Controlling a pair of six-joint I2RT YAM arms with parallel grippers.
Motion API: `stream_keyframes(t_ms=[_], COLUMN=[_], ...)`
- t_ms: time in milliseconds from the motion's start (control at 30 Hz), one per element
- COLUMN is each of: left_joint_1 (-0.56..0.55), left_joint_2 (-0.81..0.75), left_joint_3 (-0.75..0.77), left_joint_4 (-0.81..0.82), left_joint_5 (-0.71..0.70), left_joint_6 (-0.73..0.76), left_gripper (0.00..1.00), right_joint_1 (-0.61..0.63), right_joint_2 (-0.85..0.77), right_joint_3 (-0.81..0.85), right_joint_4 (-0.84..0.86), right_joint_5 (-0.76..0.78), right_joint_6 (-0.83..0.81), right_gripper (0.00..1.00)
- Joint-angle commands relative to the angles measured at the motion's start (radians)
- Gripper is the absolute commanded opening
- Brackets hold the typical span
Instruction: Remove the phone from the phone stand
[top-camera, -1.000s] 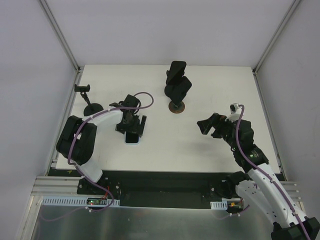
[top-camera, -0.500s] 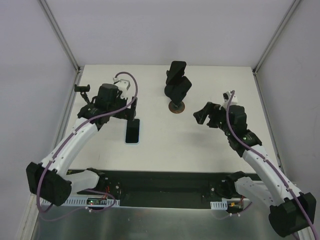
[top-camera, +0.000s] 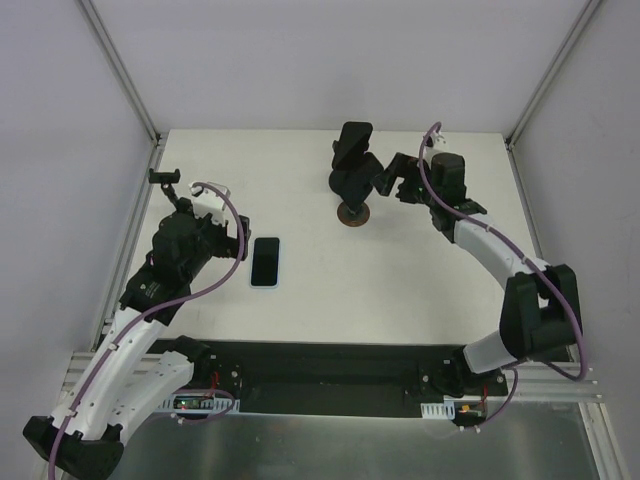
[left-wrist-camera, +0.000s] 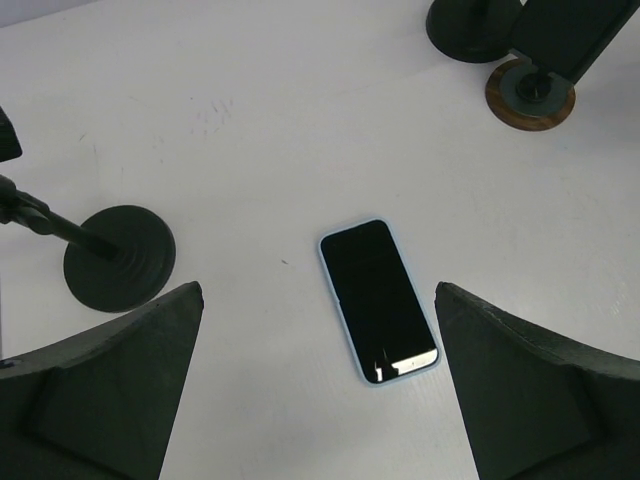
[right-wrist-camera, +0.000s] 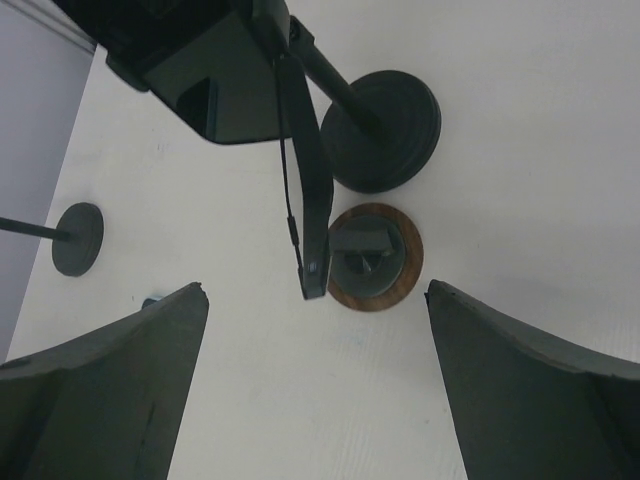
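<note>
right gripper (right-wrist-camera: 318, 290): jaws wide, empty, flanking upright phone (right-wrist-camera: 305, 170) on wooden-base stand (right-wrist-camera: 395, 275), middle of table's far edge | left gripper (left-wrist-camera: 318, 292): spread, empty | risk: off-centre closing could tip stand into neighbouring stand (right-wrist-camera: 385, 130)

Three phones are showing: one pale-blue-cased phone (top-camera: 265, 262) lying flat, plus a farther black phone (top-camera: 354, 141) and a nearer black phone (top-camera: 364, 176), both mounted. Three stands are standing: a left black-disc stand (left-wrist-camera: 120, 258), a central black-disc stand (right-wrist-camera: 385, 135) and a brown wooden-disc stand (top-camera: 352, 213). Two black grippers are hovering: the left gripper (left-wrist-camera: 318, 290) and the right gripper (right-wrist-camera: 316, 286).
</note>
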Motion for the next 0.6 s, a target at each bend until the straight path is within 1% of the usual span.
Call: stream_keyframes(t_ms=[0,133,300,333,400,500,533,567], left_joint_1=[0.002,0.002,0.004,0.004,0.002,0.004,0.002,0.002], left_joint_2=[-0.061,-0.073,-0.053,-0.052,-0.047,-0.041,-0.039,-0.039], left_joint_3=[-0.045,-0.066,-0.065,-0.065,-0.068,-0.068,-0.069,-0.069], left_joint_4=[0.125,0.150,0.150,0.150,0.150,0.150,0.151,0.150], left_joint_5=[-0.057,-0.069,-0.059,-0.055,-0.055,-0.057,-0.057,-0.055], left_joint_6=[0.030,0.026,0.021,0.023,0.026,0.029,0.029,0.030], left_gripper=[0.99,0.99,0.99,0.99,0.99,0.99,0.99,0.99], right_joint_1=[-0.016,-0.018,-0.018,-0.018,-0.018,-0.018,-0.018,-0.019], right_joint_2=[0.118,0.240,0.314,0.337,0.356,0.366,0.363,0.357], right_joint_3=[0.125,0.204,0.266,0.273,0.295,0.293,0.287,0.284], right_joint_4=[0.110,0.136,0.156,0.159,0.159,0.169,0.170,0.170], right_joint_5=[-0.071,-0.117,-0.123,-0.130,-0.143,-0.152,-0.150,-0.150], right_joint_6=[-0.015,-0.001,0.017,0.019,0.023,0.028,0.027,0.027], right_gripper=[0.93,0.88,0.78,0.73,0.68,0.54,0.45,0.41])
